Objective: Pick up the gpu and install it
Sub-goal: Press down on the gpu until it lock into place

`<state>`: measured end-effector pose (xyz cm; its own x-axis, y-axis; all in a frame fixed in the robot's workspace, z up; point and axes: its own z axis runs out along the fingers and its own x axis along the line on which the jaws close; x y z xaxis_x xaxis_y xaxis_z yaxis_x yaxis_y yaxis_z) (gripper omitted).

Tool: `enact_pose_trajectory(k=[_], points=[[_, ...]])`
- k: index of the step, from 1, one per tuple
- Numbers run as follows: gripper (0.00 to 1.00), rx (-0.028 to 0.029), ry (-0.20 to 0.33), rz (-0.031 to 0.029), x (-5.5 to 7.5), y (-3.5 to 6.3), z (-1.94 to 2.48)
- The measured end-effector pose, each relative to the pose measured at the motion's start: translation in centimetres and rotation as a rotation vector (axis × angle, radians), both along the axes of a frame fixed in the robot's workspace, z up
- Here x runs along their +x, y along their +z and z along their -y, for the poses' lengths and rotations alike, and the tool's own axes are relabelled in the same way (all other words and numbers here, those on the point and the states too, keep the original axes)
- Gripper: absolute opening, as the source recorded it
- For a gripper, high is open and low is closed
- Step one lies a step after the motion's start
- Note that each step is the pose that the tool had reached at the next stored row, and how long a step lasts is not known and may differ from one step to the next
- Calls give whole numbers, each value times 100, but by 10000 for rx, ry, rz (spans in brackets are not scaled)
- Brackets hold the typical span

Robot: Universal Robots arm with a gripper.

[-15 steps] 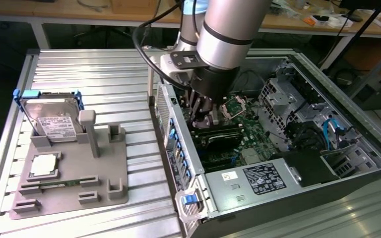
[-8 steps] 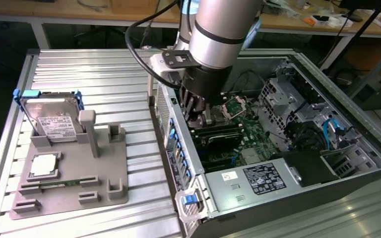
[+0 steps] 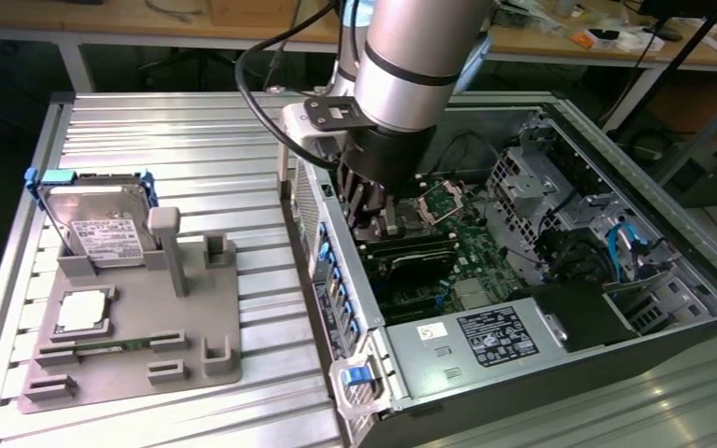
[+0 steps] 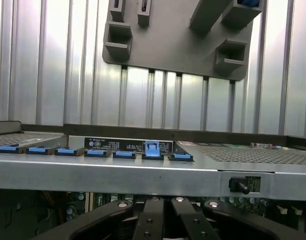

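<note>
Ribbed metal table (image 3: 172, 131) carries a grey fixture tray (image 3: 134, 355) with its GPU slots vacant; beside it, inside the open computer case (image 3: 657, 308), the gripper (image 3: 377, 215) presses a card, seemingly the gpu (image 3: 411, 245), onto the motherboard. From the wrist view, fingers (image 4: 153, 222) sit together above the case wall (image 4: 143, 172); seating looks nearly done.

Lab (cluttered workbenches (image 3: 583, 37), cables)

No text is readable. White label on hard drive (image 3: 107, 235), black label and small white sticker on power supply (image 3: 496, 338), and a black printed strip on computer case (image 4: 129, 145) edge all carry print too small to read.
</note>
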<state>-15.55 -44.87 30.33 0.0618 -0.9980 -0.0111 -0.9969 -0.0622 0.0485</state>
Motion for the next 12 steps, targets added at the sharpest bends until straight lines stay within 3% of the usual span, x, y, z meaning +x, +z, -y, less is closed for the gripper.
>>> enact_pose_trajectory(k=[2,5,7,12], points=[[11,20,-3,3,13,-1,-2],[11,84,-1,0,146,-9,-3],[11,47,-1,-27,239,11,-1],[11,51,-1,-25,507,-18,7]])
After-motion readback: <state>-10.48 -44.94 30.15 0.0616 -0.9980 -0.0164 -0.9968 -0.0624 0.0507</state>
